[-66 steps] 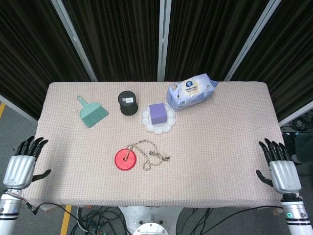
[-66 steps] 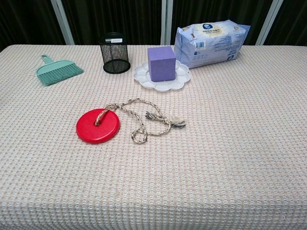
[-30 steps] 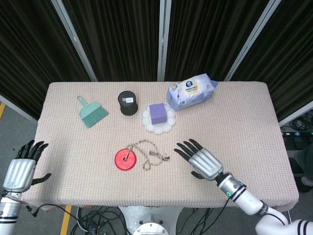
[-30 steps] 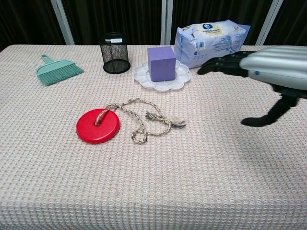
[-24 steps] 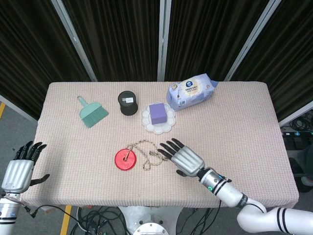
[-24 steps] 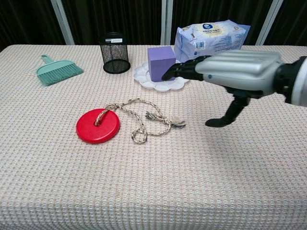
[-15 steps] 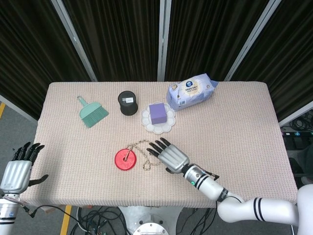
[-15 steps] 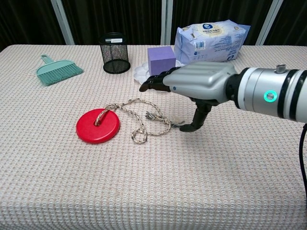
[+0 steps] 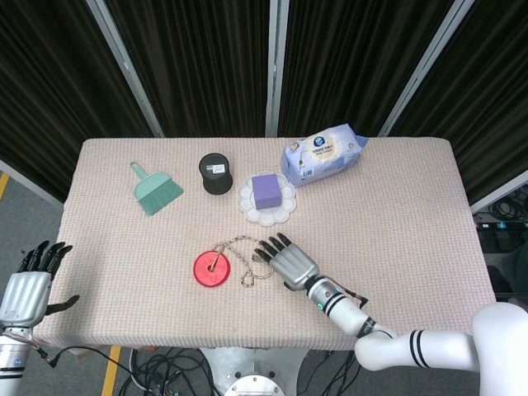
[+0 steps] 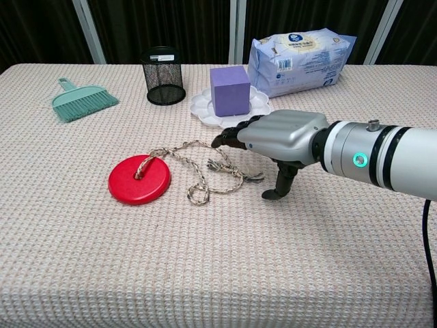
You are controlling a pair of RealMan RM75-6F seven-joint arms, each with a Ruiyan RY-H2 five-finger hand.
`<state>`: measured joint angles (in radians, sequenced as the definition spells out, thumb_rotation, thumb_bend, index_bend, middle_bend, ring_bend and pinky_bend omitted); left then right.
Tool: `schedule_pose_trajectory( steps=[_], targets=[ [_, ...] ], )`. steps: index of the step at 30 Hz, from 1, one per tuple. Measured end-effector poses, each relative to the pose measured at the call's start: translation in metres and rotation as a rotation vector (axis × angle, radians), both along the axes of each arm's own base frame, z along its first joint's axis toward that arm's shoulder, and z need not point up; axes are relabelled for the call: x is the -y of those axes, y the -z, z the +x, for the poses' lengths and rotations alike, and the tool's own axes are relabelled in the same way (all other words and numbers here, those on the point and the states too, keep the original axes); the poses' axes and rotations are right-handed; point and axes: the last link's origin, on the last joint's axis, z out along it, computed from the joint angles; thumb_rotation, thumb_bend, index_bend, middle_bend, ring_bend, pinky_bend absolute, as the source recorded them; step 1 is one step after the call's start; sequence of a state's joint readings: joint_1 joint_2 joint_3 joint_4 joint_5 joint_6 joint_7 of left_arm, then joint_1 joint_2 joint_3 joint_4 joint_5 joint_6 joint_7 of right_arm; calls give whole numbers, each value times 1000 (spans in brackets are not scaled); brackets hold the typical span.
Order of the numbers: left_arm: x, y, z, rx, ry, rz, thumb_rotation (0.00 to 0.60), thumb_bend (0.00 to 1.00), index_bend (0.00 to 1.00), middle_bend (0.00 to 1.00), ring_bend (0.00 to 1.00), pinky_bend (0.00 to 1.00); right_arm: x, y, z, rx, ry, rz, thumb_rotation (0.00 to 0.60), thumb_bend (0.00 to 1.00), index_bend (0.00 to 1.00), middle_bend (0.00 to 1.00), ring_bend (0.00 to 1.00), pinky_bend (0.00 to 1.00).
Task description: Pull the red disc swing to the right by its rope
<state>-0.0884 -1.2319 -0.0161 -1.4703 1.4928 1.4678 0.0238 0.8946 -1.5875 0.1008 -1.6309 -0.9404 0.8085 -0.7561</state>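
The red disc swing (image 9: 212, 269) (image 10: 139, 179) lies flat on the table, left of centre. Its tan rope (image 10: 198, 171) runs from the disc's hole and loops off to the right, ending in a frayed knot (image 10: 252, 176). My right hand (image 9: 285, 260) (image 10: 276, 140) hovers palm-down over that end of the rope. Its fingers arch down above the rope and its thumb points down just right of the knot. Nothing is gripped. My left hand (image 9: 25, 289) hangs off the table's left front corner with its fingers spread.
Along the back stand a teal hand brush (image 10: 82, 102), a black mesh cup (image 10: 162, 75), a purple cube (image 10: 230, 90) on a white scalloped plate (image 10: 205, 113), and a pack of wipes (image 10: 300, 58). The plate is close behind my right hand.
My right hand has swung in from the table's right edge, moved left to the rope's end, dropped lower, and its fingers have arched down. The disc and rope have not moved.
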Motion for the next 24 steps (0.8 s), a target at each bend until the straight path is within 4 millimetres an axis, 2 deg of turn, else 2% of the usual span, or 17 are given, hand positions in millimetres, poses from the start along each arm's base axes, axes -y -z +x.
schedule_pose_trajectory(
  steps=[9,15,24],
  targets=[
    [1,-1,-2,-1,-7,5,600,21,154,118,50,134,4,10,3,19,4,16,600,185,0,72,0,0],
    [2,-1,-5,1,-14,4,600,21,154,118,50,134,6,17,5,13,-13,17,600,209,2,137,0,0],
    [3,-1,-7,7,-19,8,600,21,154,118,50,134,7,21,5,12,-20,8,600,235,111,219,0,0]
  ],
)
